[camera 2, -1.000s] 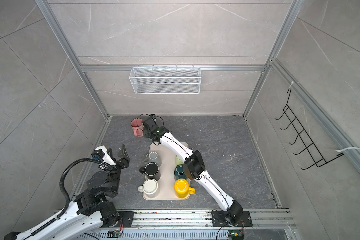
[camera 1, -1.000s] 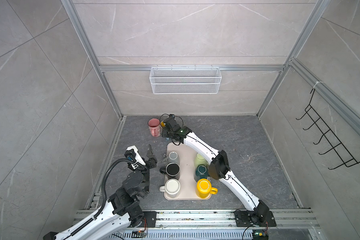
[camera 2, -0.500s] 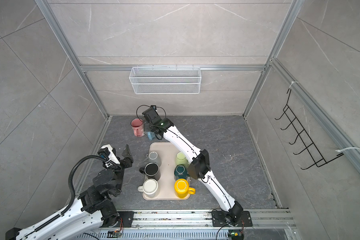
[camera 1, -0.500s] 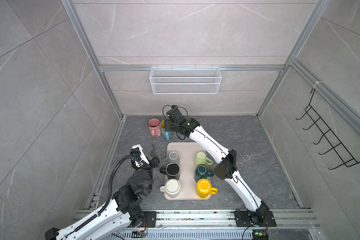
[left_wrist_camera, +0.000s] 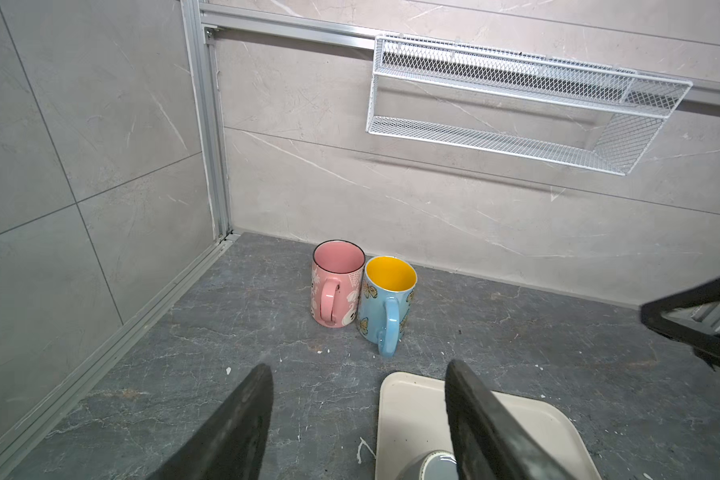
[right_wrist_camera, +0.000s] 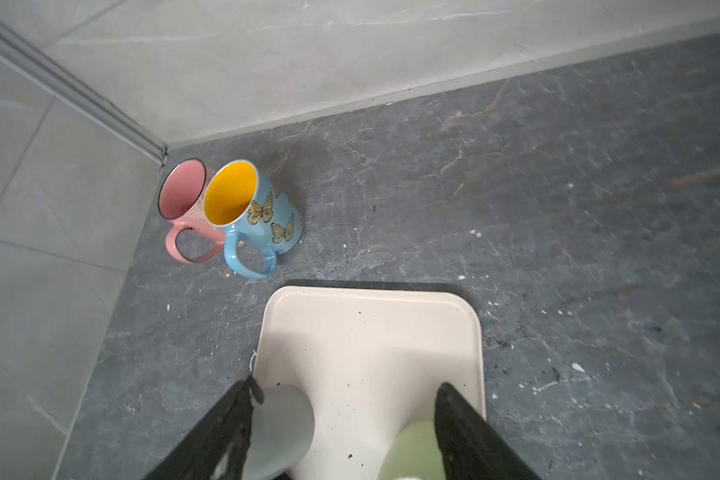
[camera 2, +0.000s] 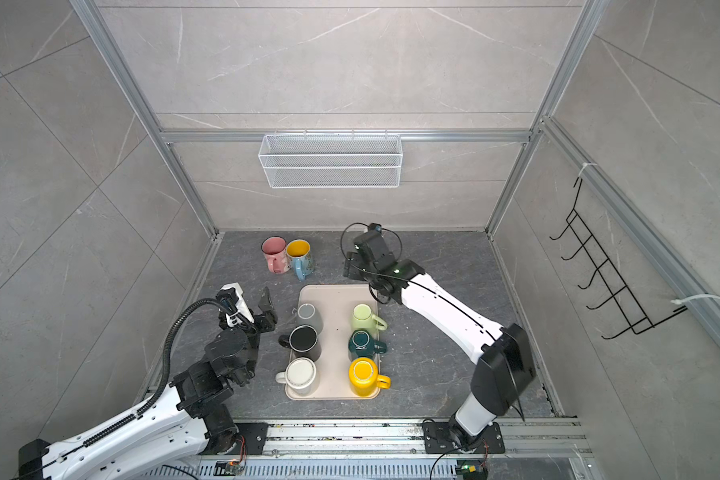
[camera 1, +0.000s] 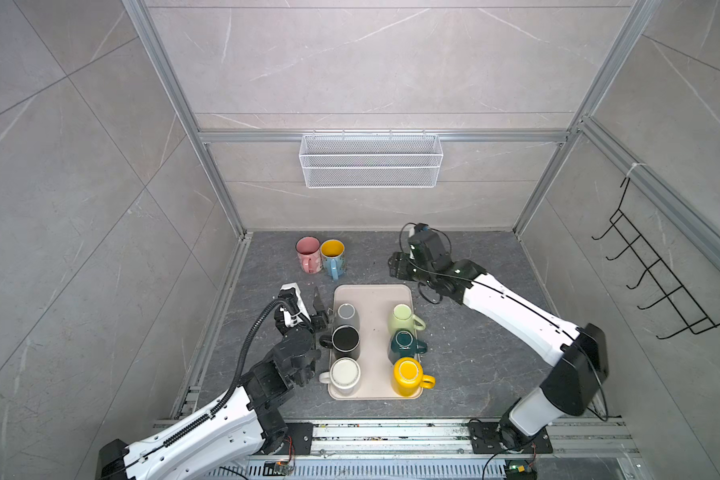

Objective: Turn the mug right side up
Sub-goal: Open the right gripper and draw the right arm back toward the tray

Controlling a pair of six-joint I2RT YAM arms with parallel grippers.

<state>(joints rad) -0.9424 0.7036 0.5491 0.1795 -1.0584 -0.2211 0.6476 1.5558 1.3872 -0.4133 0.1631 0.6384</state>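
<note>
A booth of pale grey tiles surrounds a dark, stone-patterned worktop point(camera 1: 470, 357), flecked with white.

The right pincer point(camera 1: 393, 266) hangs above the worktop with its jaws spread apart and nothing between them. Just in front of it, towards the robot, lies the far edge of a cream tray point(camera 1: 373, 295). Off to its left, at about the same depth and well clear of it, the blue mug point(camera 1: 333, 253) stands on the worktop. It is mouth up, showing a yellow inside and butterflies on its wall, with its handle turned towards the robot. A pink mug point(camera 1: 308, 251) stands just to its left, also mouth up; whether the two touch is hard to tell.

The left pincer point(left_wrist_camera: 358, 368) is likewise open and empty, raised high near the tray's far left corner. Just to its right a grey mug point(camera 1: 346, 316) stands bottom up on the tray. A light green mug point(camera 1: 402, 316) sits across the tray from it, also bottom up. Nearer the robot come a black mug point(camera 1: 346, 338) and a dark green mug point(camera 1: 404, 343). A white mug point(camera 1: 344, 374) and a yellow mug point(camera 1: 408, 372) stand nearest the robot.

Far behind both pincers a white wire basket point(camera 1: 371, 162) hangs on the back wall. A black hook rack point(camera 1: 657, 282) hangs on the right-hand wall.
</note>
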